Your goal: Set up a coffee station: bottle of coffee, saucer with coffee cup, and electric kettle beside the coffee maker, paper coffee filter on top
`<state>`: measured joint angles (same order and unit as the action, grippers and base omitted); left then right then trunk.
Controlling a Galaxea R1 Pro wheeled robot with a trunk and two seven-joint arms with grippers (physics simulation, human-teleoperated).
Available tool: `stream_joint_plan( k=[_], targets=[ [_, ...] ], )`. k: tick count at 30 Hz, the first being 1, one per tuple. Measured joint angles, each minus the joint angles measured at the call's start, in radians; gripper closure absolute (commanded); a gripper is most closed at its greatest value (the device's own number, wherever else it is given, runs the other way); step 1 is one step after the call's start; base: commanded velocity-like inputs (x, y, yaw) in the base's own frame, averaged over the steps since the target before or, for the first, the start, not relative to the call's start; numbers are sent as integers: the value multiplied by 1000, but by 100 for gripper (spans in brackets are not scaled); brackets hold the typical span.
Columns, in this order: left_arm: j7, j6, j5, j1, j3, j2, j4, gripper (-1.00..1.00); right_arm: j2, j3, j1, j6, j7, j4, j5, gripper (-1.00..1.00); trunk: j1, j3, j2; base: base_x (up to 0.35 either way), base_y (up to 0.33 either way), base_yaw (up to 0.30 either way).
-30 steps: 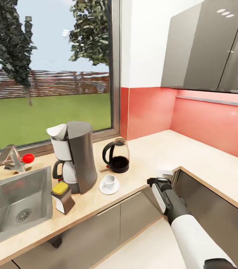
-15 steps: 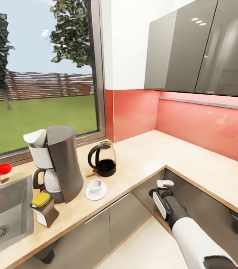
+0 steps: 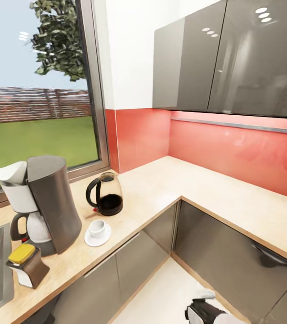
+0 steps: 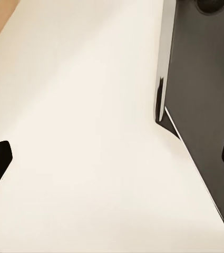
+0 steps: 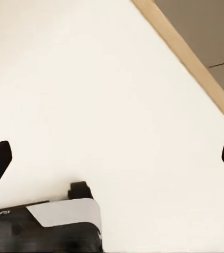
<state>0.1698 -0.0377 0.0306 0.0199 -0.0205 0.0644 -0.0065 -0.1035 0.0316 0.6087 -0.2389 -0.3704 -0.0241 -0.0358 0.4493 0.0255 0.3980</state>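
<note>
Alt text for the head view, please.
Coffee maker on the countertop with a paper filter on top; beside it a coffee bottle, cup on saucer, and kettle.

coffee cup (image 3: 97, 227) on saucer (image 3: 97, 236) | right of coffee maker (image 3: 42, 203) | before electric kettle (image 3: 104, 194)

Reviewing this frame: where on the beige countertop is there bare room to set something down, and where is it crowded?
Bare: the beige countertop right of the glass kettle, around the corner and along the red backsplash. Crowded: the left end, where grey coffee maker, white cup on saucer and yellow-lidded coffee bottle cluster.
</note>
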Motion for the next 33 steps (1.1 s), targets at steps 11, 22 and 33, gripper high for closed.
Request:
stream_joint_plan(
  k=[11,22,33],
  targets=[
    [-1,-8,0,0,0,-1,-1,-100,6,4,-189,2,354,3,53,-100,0,0,0,0,0,-106],
    [-2,-9,0,0,0,-1,-2,-100,2,5,-200,1,424,2,53,-100,0,0,0,0,0,0],
    [-2,-8,0,0,-3,-2,-3,-100,1,3,-205,1,420,3,54,-100,0,0,0,0,0,0]
  ],
)
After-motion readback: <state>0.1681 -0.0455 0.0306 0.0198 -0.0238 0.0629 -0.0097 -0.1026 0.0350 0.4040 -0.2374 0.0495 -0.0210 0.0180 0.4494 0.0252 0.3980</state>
